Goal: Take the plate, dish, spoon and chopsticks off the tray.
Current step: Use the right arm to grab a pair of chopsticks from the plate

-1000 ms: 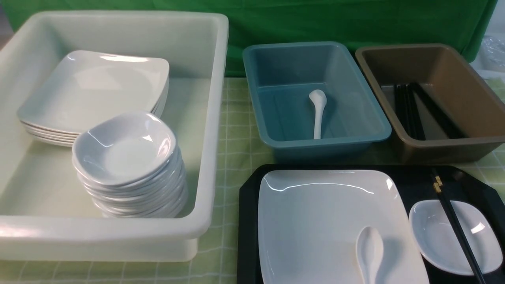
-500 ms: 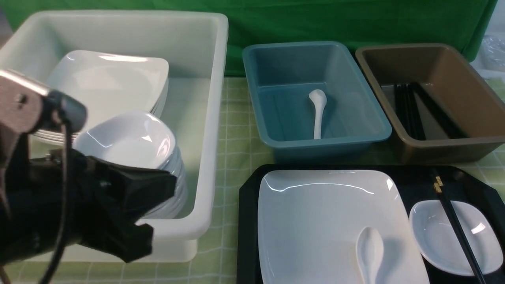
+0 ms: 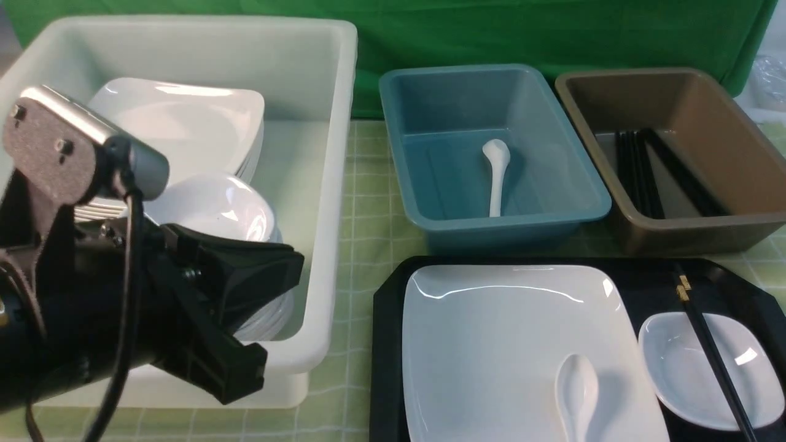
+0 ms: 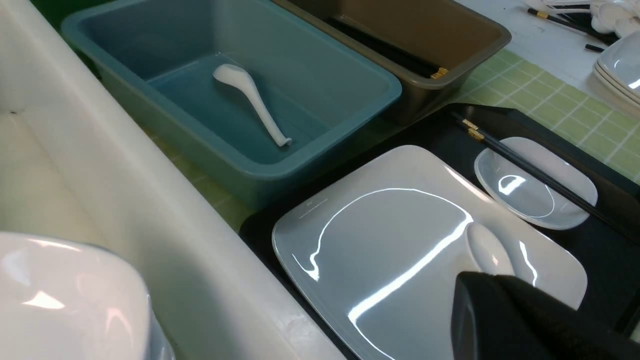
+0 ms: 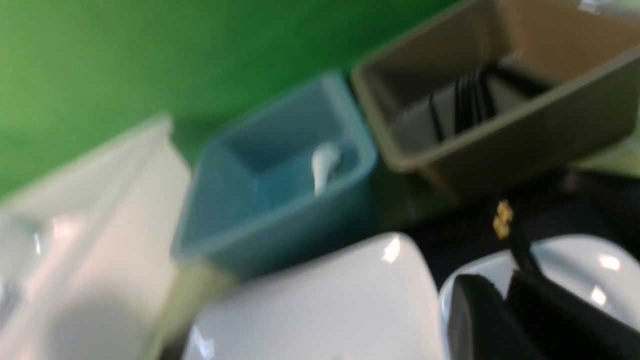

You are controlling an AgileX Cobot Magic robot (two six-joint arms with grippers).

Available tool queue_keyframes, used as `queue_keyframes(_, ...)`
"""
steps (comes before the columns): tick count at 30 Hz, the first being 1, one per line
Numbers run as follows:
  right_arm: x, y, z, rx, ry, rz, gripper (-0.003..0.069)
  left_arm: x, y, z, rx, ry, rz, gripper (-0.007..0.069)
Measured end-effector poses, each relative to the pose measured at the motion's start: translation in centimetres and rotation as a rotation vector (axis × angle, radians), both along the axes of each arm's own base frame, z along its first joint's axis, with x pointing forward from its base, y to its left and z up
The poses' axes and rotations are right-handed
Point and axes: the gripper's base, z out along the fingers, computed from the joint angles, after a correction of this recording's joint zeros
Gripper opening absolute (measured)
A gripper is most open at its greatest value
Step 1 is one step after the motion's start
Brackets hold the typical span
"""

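A: Left fingers [image 4: 505,320]?
B: Pressed together, above the white bin.
A: Right fingers [image 5: 475,320]?
B: Blurred over the dish [image 3: 681,368]; spread or pinching, I cannot tell.
A: The tray [image 3: 384,344]?
B: On the tabletop [image 3: 368,233]: spoon [image 3: 576,393] on the plate [image 3: 491,344], chopsticks [image 3: 706,344] across the dish. Behind, blue bin [image 3: 509,224] with a second spoon [image 3: 496,175], brown bin [image 3: 694,233] with black sticks [image 3: 638,172].
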Motion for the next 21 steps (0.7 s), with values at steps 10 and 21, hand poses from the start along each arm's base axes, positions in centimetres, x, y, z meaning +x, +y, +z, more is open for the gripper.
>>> queue_keyframes(10, 11.2, 3.5, 3.4, -0.549, 0.638, 0.295, 0.0151, -0.1, 0.0, -0.1, 0.01, 0.004, -0.005, 0.0011)
queue_keyframes(21, 20.5, 0.1, -1.0, -0.482, 0.977, 0.308, 0.0353, -0.3, 0.0, -0.4, 0.03, 0.034, -0.022, 0.0011)
